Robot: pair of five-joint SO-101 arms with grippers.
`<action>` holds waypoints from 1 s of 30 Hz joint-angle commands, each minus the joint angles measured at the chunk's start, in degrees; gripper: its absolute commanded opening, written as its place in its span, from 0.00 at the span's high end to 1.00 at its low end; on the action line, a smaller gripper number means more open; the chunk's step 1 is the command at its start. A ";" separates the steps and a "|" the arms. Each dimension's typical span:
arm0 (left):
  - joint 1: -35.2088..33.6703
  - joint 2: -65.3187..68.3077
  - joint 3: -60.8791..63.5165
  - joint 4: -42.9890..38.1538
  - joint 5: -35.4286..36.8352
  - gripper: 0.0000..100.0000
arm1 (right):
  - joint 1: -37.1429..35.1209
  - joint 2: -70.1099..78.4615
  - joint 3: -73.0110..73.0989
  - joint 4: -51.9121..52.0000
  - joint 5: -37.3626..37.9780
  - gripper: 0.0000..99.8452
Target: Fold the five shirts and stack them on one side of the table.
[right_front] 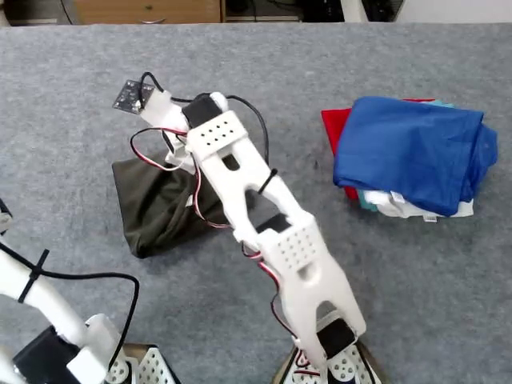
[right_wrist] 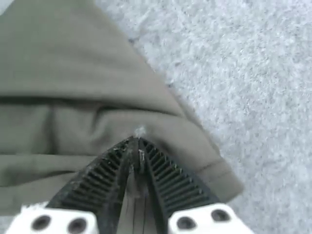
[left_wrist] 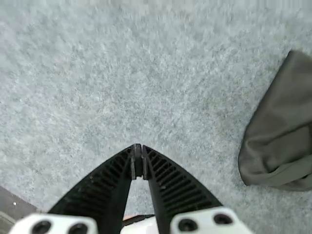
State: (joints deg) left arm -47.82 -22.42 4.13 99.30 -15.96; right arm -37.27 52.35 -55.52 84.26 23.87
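Right gripper (right_wrist: 137, 142) pinched shut on a fold of the dark olive cotton shirt (right_front: 156, 210), left-centre of high frame (likely to fold it over); left gripper (left_wrist: 137, 151) closed, empty, parked over grey felt bench (right_front: 400, 280); blue-topped stack of folded shirts (right_front: 408, 152) sits right.

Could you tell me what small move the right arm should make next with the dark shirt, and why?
Probably lift the dark shirt slightly off the table: the right gripper is shut and seems to pinch a fold of it, the shirt looks folded, and the stack of shirts lies apart on the other side.
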 commanded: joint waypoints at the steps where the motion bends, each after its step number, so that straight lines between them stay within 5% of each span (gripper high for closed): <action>1: 0.35 -1.27 0.44 0.53 -0.09 0.98 | -1.27 4.62 -10.86 5.71 -0.62 1.00; 6: 0.26 -1.27 0.70 0.53 -0.09 0.98 | -0.31 11.47 -20.26 18.11 -0.62 1.00; 10: 0.18 -1.36 2.46 0.53 -0.09 0.98 | 2.42 11.38 -18.51 18.20 -0.70 1.00; 24: -1.93 -1.36 10.99 -6.42 -0.35 0.98 | 15.25 -16.40 32.57 15.38 -0.53 1.00; 30: -2.29 -1.27 11.52 -8.70 -0.35 0.98 | 14.99 -30.46 48.04 8.79 -0.53 1.00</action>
State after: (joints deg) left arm -49.58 -22.42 16.00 91.47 -15.96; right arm -22.24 30.20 -13.32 96.04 23.43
